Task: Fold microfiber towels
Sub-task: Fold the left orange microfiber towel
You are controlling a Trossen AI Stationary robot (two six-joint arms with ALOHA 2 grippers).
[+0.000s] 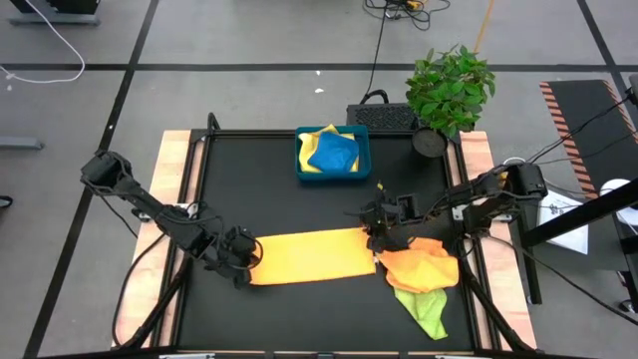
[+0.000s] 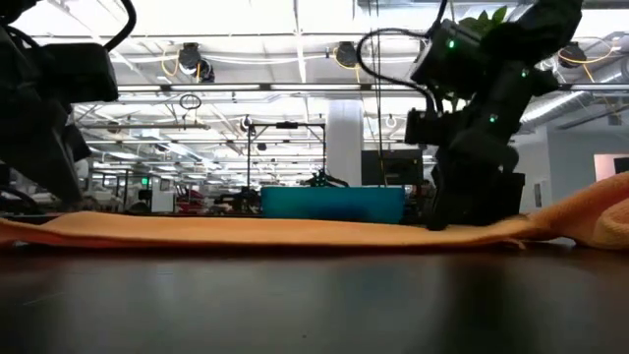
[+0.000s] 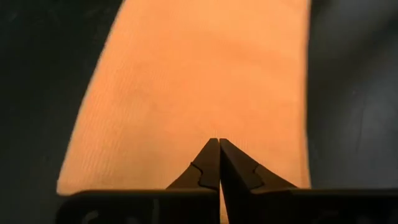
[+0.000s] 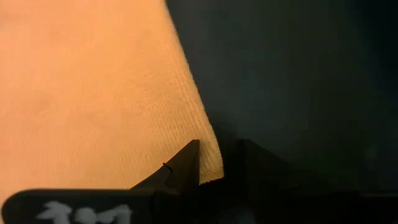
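lying flat on the black table (image 1: 279, 199), an orange-yellow towel (image 1: 309, 255) already folded into a long strip, stretched between the 2 arms near the front edge. soft, light, limp by the look of the fine ribbed weave in the wrist views; likely to sag and slide rather than keep any shape once lifted. best taken at the corners or short ends, pinching all layers together so the fold stays aligned. left gripper (image 1: 242, 261) at the strip's left end, fingers pressed fully together over the cloth, though impossible to tell whether any fabric sits between them. right gripper (image 1: 378, 235) at the strip's right end, fingers narrowly apart with the towel's corner edge between them, not yet pinching it. beside that end, a crumpled orange towel (image 1: 424, 267) over a lime green towel (image 1: 424, 311). farther back, a blue tray (image 1: 334, 172) holding a blue towel (image 1: 334, 153) and a pale yellow towel (image 1: 311, 140).
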